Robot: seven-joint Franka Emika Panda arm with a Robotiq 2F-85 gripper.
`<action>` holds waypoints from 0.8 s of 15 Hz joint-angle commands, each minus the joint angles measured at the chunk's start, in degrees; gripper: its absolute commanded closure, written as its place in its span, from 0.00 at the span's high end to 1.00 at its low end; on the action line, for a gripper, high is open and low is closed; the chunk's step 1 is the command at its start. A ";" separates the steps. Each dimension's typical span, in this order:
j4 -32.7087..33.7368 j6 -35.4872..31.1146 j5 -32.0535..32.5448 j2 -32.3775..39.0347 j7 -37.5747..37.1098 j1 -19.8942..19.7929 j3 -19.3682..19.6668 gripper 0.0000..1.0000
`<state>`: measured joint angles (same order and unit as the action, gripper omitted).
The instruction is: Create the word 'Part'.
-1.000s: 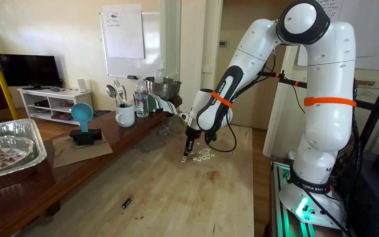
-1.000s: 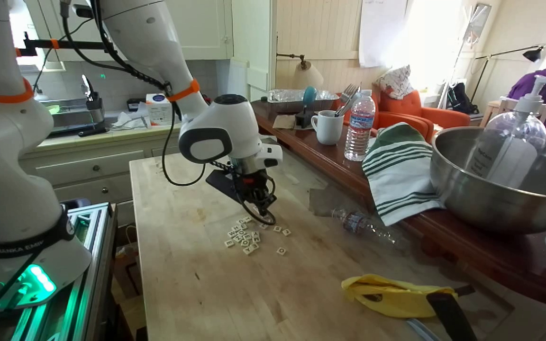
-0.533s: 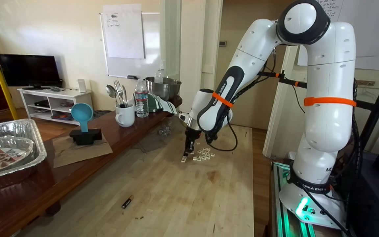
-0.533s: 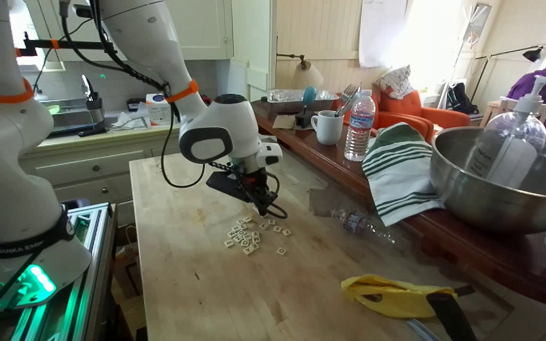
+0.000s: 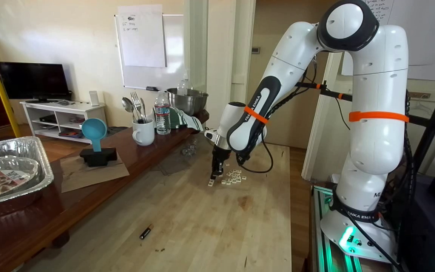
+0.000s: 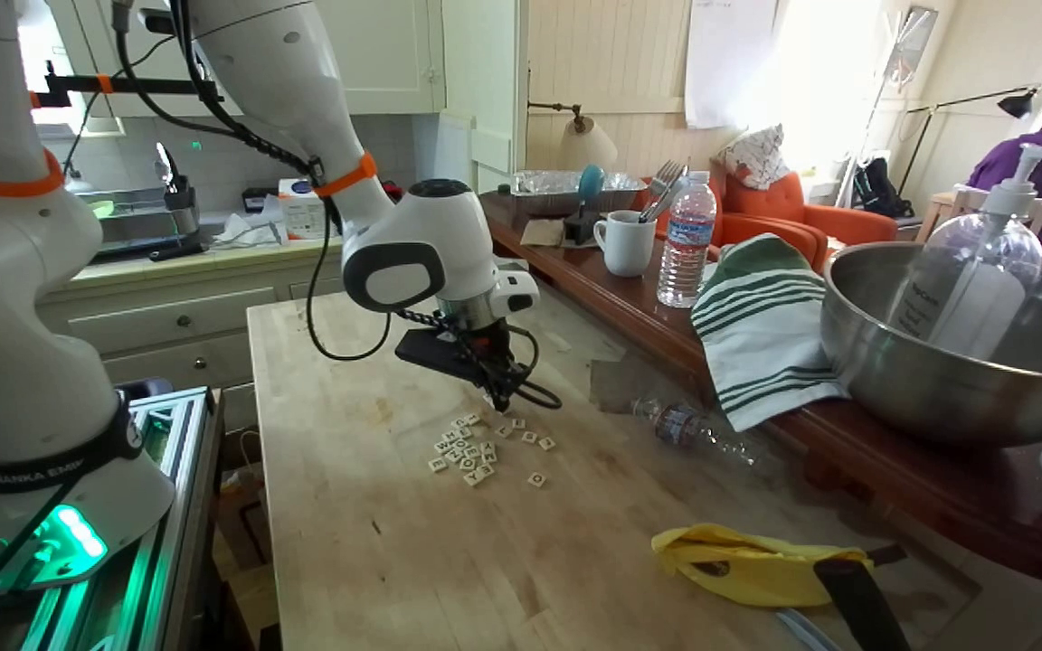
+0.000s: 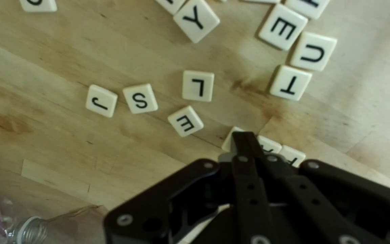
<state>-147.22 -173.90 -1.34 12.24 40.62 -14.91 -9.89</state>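
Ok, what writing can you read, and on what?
"J": tile
"S": tile
"L": tile
"E": tile, tile
"Y": tile
"U": tile
"T": tile
"O" (likely): tile
"EMIKA": forearm
"ANKA EMI": base
Tiles by the hand: partly hidden.
Too small, blurred or cut off: whiteboard sheet, water bottle, pump bottle, remaining tiles.

your wrist view peers closely down past the claw (image 7: 244, 136) at the tiles (image 7: 197, 91). farther off, in an exterior view you look along the desk (image 5: 257, 226), base (image 5: 366, 238) right; in an exterior view you face back from the opposite end, base left, armchairs (image 6: 788, 203) far right. both exterior views share tiles, arm (image 5: 379, 83) and mug (image 5: 144, 133).
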 commanded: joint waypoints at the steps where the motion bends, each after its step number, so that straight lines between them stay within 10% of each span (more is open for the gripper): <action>1: -0.26 1.18 -0.80 -0.33 1.51 -1.24 -1.08 0.00; 12: -2.59 0.82 -5.59 -7.02 2.70 -3.78 -4.46 0.00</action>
<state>-147.73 -173.92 -4.81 7.97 42.33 -17.81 -12.99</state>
